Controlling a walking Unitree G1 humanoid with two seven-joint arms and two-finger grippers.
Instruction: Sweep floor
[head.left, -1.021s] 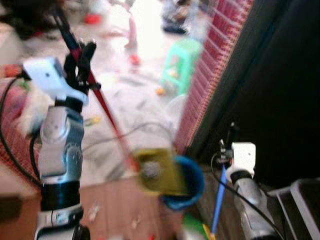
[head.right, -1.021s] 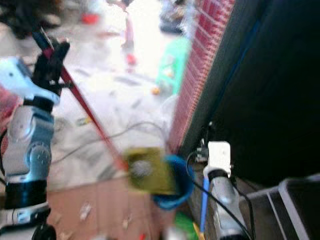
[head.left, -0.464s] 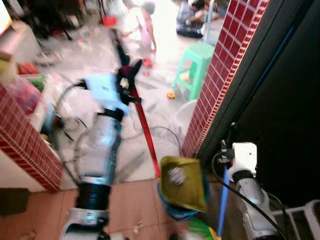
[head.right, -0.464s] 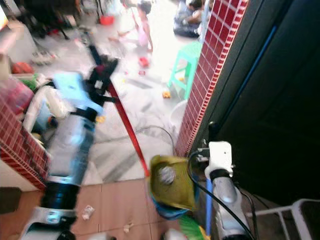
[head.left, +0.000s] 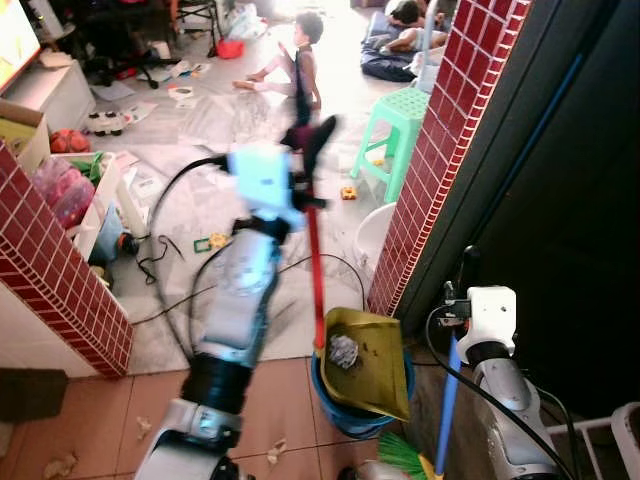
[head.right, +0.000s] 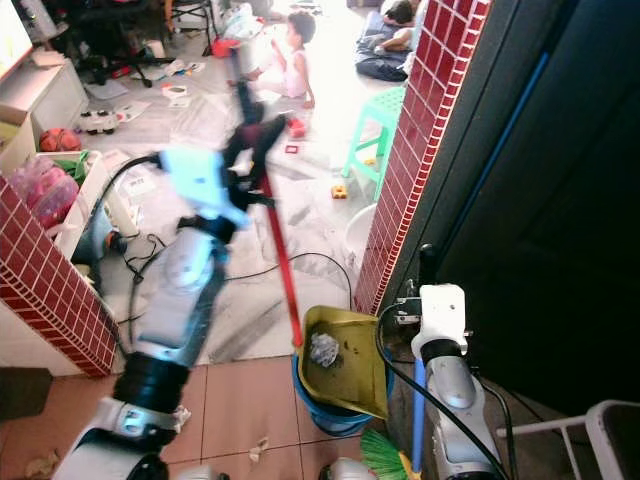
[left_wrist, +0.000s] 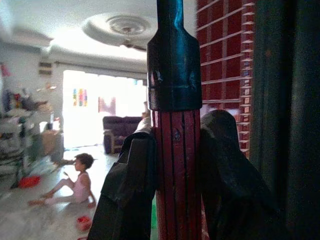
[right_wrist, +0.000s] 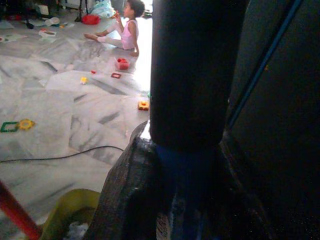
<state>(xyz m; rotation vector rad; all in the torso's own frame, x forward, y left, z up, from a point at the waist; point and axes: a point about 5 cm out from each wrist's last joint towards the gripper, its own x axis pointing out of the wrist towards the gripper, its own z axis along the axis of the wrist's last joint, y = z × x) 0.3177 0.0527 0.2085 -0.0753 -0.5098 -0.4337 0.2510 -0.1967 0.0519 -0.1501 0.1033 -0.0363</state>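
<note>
Left pincer (left_wrist: 175, 170) grips dustpan handle (head.left: 316, 270); stool (head.left: 395, 130), child (head.left: 300, 70) beyond.

Tiled floor (head.left: 80, 410) with paper scraps (head.left: 60, 465), a black cable (head.left: 165, 305), a blue bucket (head.left: 345, 405), a green stool (head.left: 400, 125).

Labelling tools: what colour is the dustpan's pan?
Olive yellow; the dustpan shows best in the right eye view.

We can read no text, label, brand, number or sign here; nothing legible stands on any surface we see.
</note>
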